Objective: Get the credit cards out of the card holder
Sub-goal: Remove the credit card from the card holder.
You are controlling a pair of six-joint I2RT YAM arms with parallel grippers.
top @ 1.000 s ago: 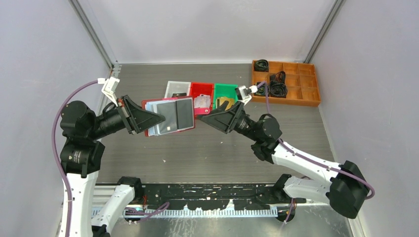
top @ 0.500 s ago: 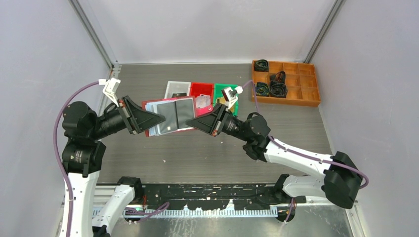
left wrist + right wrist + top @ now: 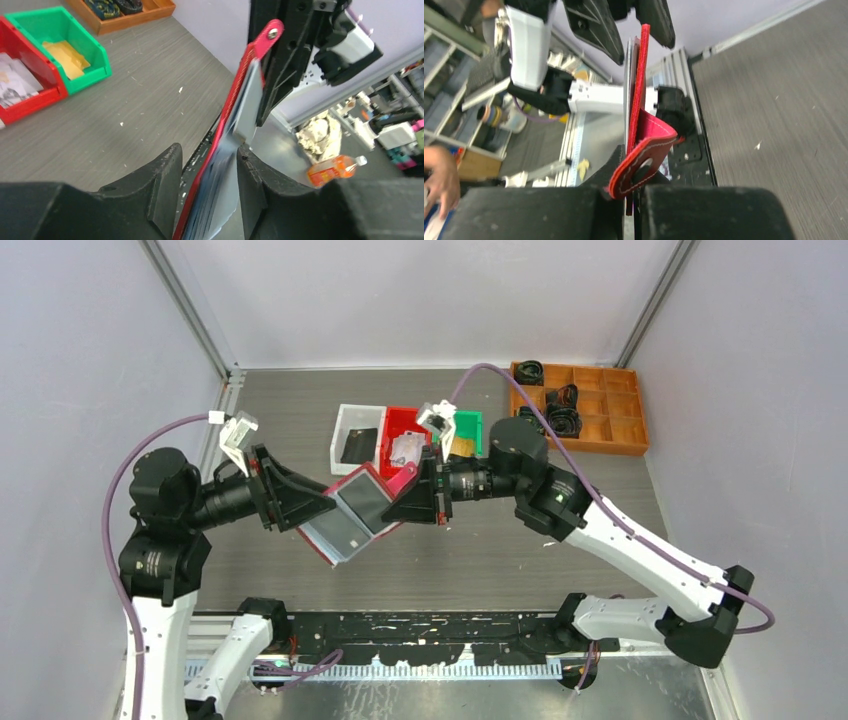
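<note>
Steadiness counts: while the right gripper (image 3: 398,506) clamps the red card holder (image 3: 358,512) by its snap-tab edge, the left gripper (image 3: 207,167), jaws part-open astride the opposite end, should close only on the credit cards (image 3: 366,498) lying between them and draw straight back.

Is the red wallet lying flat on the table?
No, the red wallet is up in the air above the table, pinched by the right gripper.
</note>
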